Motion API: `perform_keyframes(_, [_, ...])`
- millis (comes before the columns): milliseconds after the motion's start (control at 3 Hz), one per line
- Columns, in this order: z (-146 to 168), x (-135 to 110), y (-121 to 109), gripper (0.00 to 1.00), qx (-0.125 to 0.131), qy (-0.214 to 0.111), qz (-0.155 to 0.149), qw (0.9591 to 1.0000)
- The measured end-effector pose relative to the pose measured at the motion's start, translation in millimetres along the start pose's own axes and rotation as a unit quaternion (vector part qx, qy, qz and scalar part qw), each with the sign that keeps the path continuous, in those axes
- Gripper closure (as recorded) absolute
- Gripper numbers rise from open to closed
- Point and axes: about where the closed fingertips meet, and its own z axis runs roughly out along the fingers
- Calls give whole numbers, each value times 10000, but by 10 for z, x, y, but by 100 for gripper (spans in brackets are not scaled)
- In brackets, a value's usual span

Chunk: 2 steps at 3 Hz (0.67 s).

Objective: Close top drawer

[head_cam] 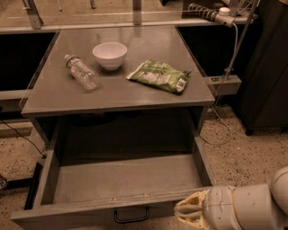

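The top drawer [121, 179] is a wide grey drawer, pulled fully out of the grey cabinet, and it looks empty inside. Its front panel runs along the bottom of the view, with a small black loop handle [131, 215] at its centre. My gripper [191, 211] is at the bottom right, at the right part of the drawer's front panel, just right of the handle. The white arm runs off to the right behind it.
On the cabinet top [121, 96] lie a plastic bottle [82, 72] on its side, a white bowl [110, 55] and a green snack bag [159, 75]. A power strip [209, 13] and cables hang at the right, by a dark cabinet [265, 67]. The floor is speckled.
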Motion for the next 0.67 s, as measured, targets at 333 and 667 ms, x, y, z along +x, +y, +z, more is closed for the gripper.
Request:
perform_keyframes(333, [213, 71, -79, 100, 80, 211, -157, 9996])
perform_keyframes(667, [351, 296, -156, 100, 159, 664, -228, 9974])
